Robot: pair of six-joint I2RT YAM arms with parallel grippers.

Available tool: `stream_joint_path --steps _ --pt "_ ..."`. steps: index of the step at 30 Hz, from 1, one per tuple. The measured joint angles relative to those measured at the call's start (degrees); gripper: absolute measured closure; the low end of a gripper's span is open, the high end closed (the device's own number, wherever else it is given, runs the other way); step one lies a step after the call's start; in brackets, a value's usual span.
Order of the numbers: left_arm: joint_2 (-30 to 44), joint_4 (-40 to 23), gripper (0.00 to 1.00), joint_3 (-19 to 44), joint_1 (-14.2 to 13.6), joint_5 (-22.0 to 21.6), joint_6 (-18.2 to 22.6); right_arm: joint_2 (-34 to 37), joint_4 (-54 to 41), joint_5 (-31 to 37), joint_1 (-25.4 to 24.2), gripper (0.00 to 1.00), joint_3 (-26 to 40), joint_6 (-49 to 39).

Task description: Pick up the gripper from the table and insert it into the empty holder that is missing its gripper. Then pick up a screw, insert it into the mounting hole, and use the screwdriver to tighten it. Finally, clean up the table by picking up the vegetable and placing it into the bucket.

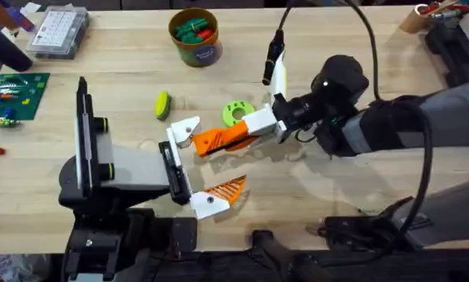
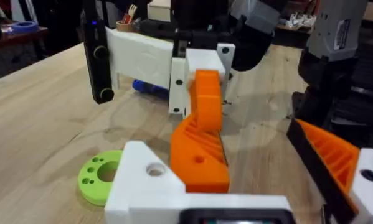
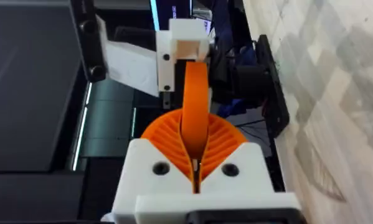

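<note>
The orange ribbed gripper [image 1: 221, 140] hangs just above the table with my right gripper [image 1: 254, 125] shut on it. In the right wrist view it runs edge-on [image 3: 195, 102] from my shut right gripper [image 3: 195, 167] to the empty holder [image 3: 186, 45]. Its free end meets that white empty holder [image 1: 185, 130] on my left gripper [image 1: 199, 166], which is open. The mounting hole [image 2: 155, 168] shows in the holder [image 2: 142, 186], beside the orange gripper [image 2: 198, 155]. The twin bracket carries its orange finger [image 1: 227, 189]. The yellow-green vegetable [image 1: 162, 104] lies to the left, and the bucket [image 1: 196, 37] stands at the back.
A flat green disc [image 1: 237, 112] lies just behind the held piece. A black and white camera with a cable [image 1: 275, 63] sits on the right gripper. A clear compartment box [image 1: 58, 31] and a green board [image 1: 15, 94] are at the far left.
</note>
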Motion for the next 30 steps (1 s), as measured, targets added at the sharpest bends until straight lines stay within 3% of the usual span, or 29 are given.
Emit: stream_joint_path --steps 30 --pt "0.0 0.02 0.014 0.0 0.02 -0.25 -0.02 -1.52 0.4 1.77 0.0 0.983 0.0 3.58"
